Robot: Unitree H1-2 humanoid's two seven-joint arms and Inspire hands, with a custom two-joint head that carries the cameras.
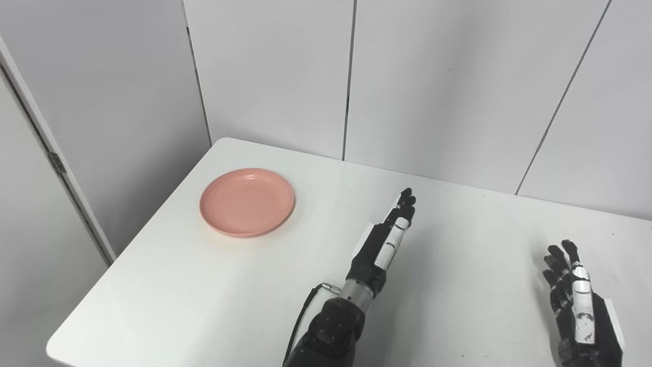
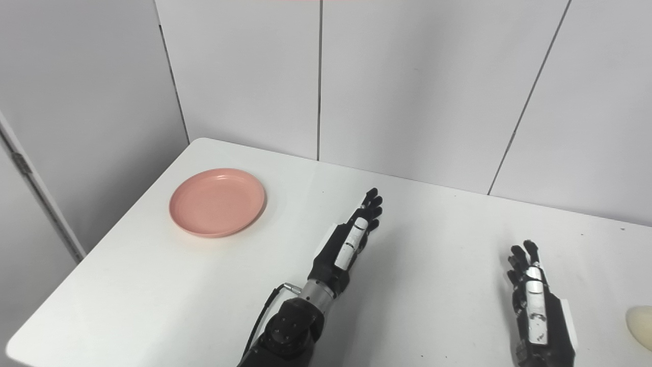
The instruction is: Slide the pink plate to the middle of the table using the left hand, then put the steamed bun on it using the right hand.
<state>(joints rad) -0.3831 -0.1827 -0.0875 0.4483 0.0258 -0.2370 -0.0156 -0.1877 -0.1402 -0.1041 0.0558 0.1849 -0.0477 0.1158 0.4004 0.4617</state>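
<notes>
round pink plastic plate (image 1: 247, 202) empty, near table's far-left corner | left hand (image 1: 388, 235) right of plate, fingers straight, empty | right hand (image 2: 533, 294) farther right, spread, empty

A white table (image 2: 204, 300) carries a pink plate (image 2: 217, 202) at ten o'clock, empty, and a pale steamed bun (image 2: 641, 326) at four o'clock, cut by the frame's edge.

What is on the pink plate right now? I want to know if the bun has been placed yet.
Nothing: the pink plate shows only its bare inside. The steamed bun lies at the table's right edge, beyond the right hand. The tabletop under the plate is covered.
</notes>
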